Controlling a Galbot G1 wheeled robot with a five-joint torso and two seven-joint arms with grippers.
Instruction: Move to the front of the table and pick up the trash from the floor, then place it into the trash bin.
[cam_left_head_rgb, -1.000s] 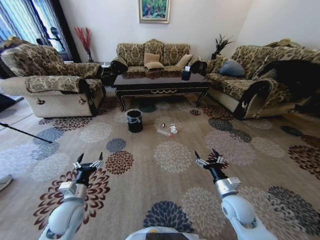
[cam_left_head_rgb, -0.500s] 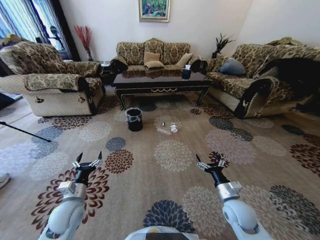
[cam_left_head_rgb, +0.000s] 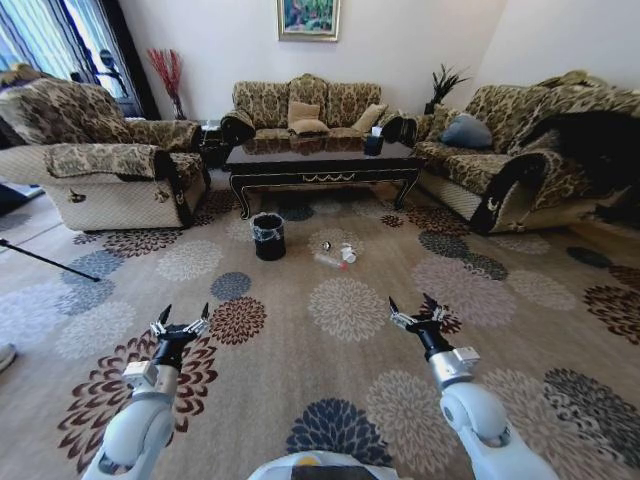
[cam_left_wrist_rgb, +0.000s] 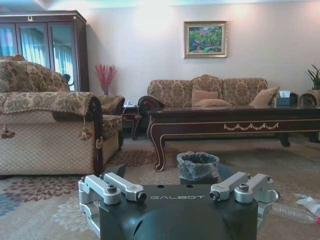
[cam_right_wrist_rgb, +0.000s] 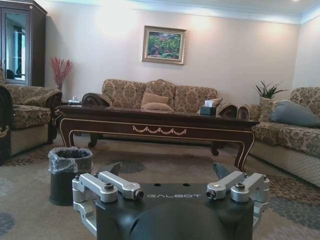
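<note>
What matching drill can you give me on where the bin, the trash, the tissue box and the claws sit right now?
Things:
1. trash bin
2. trash
3. tissue box
4. left claw and right claw

Places or states:
A. on the table
B. open, held over the floor, well short of the table
C. standing on the carpet before the table's left end
D. lying on the carpet just right of the bin

Pairs: 1-C, 2-D, 3-A, 4-B
</note>
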